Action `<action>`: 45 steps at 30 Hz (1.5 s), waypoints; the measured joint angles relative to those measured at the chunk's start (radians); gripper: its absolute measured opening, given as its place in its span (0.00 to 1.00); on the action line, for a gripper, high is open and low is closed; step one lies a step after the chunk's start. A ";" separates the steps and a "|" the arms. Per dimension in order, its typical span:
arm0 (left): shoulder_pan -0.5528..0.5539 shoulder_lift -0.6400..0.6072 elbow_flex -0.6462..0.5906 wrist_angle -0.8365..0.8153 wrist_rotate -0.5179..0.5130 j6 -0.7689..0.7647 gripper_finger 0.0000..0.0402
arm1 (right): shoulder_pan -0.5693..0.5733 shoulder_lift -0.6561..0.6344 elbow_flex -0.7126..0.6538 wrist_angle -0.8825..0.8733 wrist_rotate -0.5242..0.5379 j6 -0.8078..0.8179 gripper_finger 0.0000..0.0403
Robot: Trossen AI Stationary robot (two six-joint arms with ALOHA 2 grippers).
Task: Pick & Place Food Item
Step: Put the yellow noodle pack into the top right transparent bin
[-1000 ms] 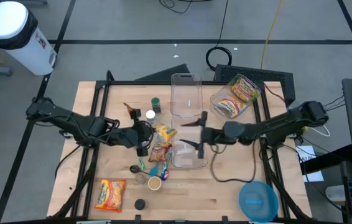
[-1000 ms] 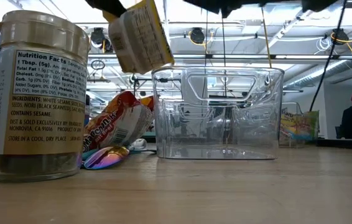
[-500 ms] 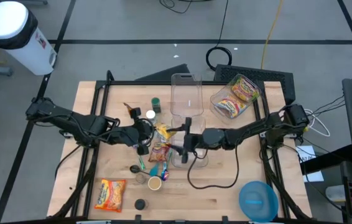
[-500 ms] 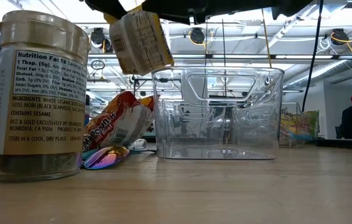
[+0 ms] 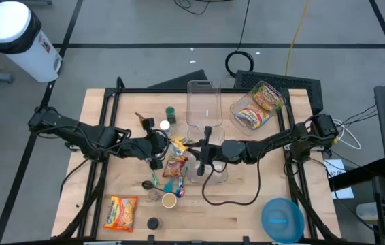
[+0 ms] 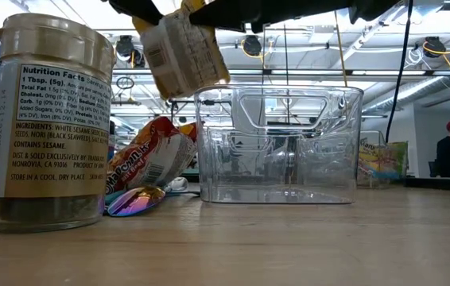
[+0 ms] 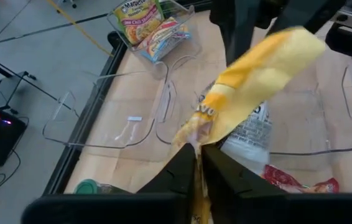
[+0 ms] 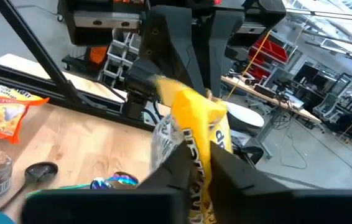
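A yellow food packet (image 5: 179, 144) with a clear printed panel hangs in the air between both grippers, left of the near clear bin (image 6: 277, 143). In the low view the packet (image 6: 182, 52) is tilted, well above the table. My left gripper (image 7: 196, 163) comes from the table's left and is shut on one end. My right gripper (image 8: 193, 163) comes from the right, over the clear bin (image 5: 207, 170), and is shut on the other end. My left gripper pinches the packet's narrow crimped end (image 7: 193, 134) between its two fingers, coming slanted downward from the table's left. The packet stretches away from the fingers, lifted clear of the table. My right gripper pinches the packet's opposite end (image 8: 196, 138) between its two fingers, coming from the table's right. The packet stands up past the fingers, clear of the table.
A seasoning jar (image 6: 46, 119), a red snack bag (image 6: 149, 159) and a spoon (image 6: 133, 200) lie left of the near bin. A ramen packet (image 5: 121, 211), a small cup (image 5: 169, 200), a blue bowl (image 5: 281, 219) and a bin of noodle packs (image 5: 257, 105) are also on the table.
My right gripper has gone toward the table's left, over the near bin, up to the packet, and has shut on its free end. The packet has tipped a little in the air while my left gripper stays where it was.
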State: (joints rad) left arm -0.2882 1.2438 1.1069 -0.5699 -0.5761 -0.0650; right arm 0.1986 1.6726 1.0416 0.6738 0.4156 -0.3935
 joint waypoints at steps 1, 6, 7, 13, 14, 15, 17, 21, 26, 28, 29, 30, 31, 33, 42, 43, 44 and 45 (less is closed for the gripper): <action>0.000 0.000 0.000 0.005 0.000 0.000 0.12 | 0.000 0.000 0.000 -0.004 0.000 -0.011 0.02; -0.009 -0.003 0.000 0.110 -0.010 0.086 0.26 | -0.004 -0.051 -0.001 -0.098 0.068 -0.040 0.01; -0.015 -0.010 0.000 0.122 -0.014 0.107 0.29 | -0.010 -0.074 -0.001 -0.141 0.094 -0.032 0.01; -0.036 -0.049 0.000 0.129 -0.019 0.122 0.42 | -0.085 -0.277 -0.123 -0.282 0.164 0.083 0.00; -0.035 -0.047 0.000 0.128 -0.019 0.112 0.44 | -0.104 -0.318 -0.161 -0.280 0.165 0.100 0.00; -0.035 -0.046 0.000 0.127 -0.019 0.106 0.45 | -0.126 -0.359 -0.201 -0.271 0.165 0.117 0.00; -0.035 -0.049 0.000 0.128 -0.019 0.097 0.46 | -0.171 -0.448 -0.298 -0.231 0.186 0.144 0.00; -0.027 -0.030 0.000 0.130 -0.007 0.091 0.47 | -0.253 -0.623 -0.496 -0.063 0.270 0.117 0.00; -0.024 -0.010 -0.001 0.136 -0.005 0.090 0.48 | -0.335 -0.804 -0.705 0.131 0.333 0.040 0.00; -0.022 0.001 -0.001 0.130 0.000 0.090 0.48 | -0.365 -0.850 -0.771 0.194 0.353 0.004 0.00; -0.020 0.005 -0.002 0.131 0.003 0.090 0.48 | -0.380 -0.868 -0.801 0.217 0.373 -0.006 0.00; -0.016 0.008 -0.002 0.134 0.006 0.089 0.48 | -0.399 -0.879 -0.830 0.244 0.392 -0.009 0.00; -0.013 0.011 -0.002 0.134 0.006 0.089 0.48 | -0.417 -0.885 -0.855 0.261 0.416 -0.010 0.00; -0.012 0.015 -0.002 0.134 0.007 0.088 0.48 | -0.461 -0.887 -0.899 0.286 0.470 0.014 0.00; 0.009 0.026 -0.001 0.173 0.022 0.098 0.48 | -0.636 -0.816 -0.960 0.212 0.603 0.167 0.00; 0.010 0.026 -0.001 0.173 0.029 0.101 0.48 | -0.645 -0.803 -0.960 0.206 0.610 0.169 0.00; 0.014 0.026 -0.001 0.172 0.035 0.102 0.48 | -0.650 -0.794 -0.961 0.204 0.609 0.173 0.00; 0.016 0.027 -0.001 0.172 0.036 0.102 0.48 | -0.655 -0.786 -0.961 0.205 0.608 0.180 0.00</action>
State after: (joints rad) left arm -0.2720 1.2703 1.1057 -0.3983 -0.5398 0.0368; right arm -0.4567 0.8869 0.0811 0.8784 1.0239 -0.2139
